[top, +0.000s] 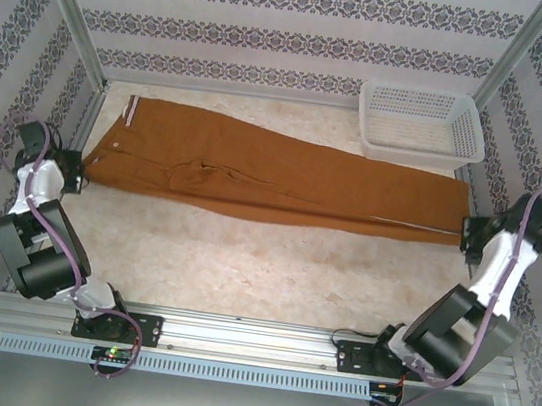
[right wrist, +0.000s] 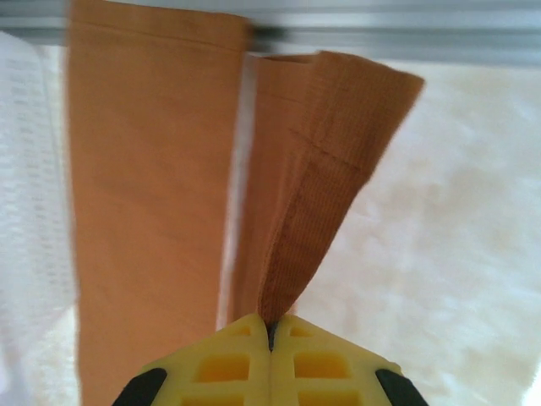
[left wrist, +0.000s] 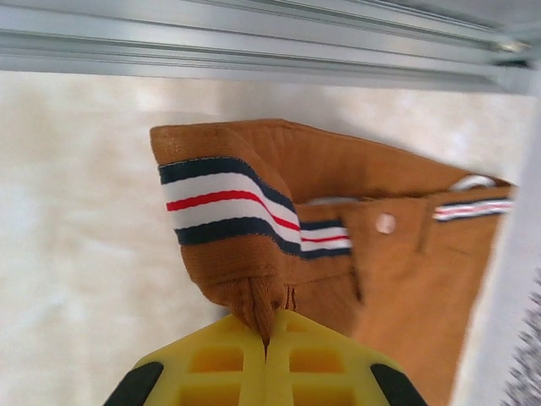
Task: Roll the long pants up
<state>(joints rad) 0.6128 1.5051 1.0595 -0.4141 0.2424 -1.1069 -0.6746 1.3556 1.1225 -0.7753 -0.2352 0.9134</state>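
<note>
The long pants [top: 285, 177] lie stretched across the table, waist at the left, leg ends at the right. My left gripper [top: 79, 174] is shut on the near corner of the waistband [left wrist: 254, 304]; the striped inner band [left wrist: 221, 207] is folded outward and a pale button [left wrist: 385, 223] shows beside it. My right gripper [top: 470, 241] is shut on the near leg's hem [right wrist: 292, 279], lifting a fold of cloth off the table. The far leg [right wrist: 148, 186] lies flat beside it.
A white mesh basket [top: 420, 125] stands at the back right, touching the pants' far edge. Metal frame rails [top: 74, 24] and patterned walls close in the table on the left, right and back. Cream table surface [top: 263, 262] lies between the pants and the arm bases.
</note>
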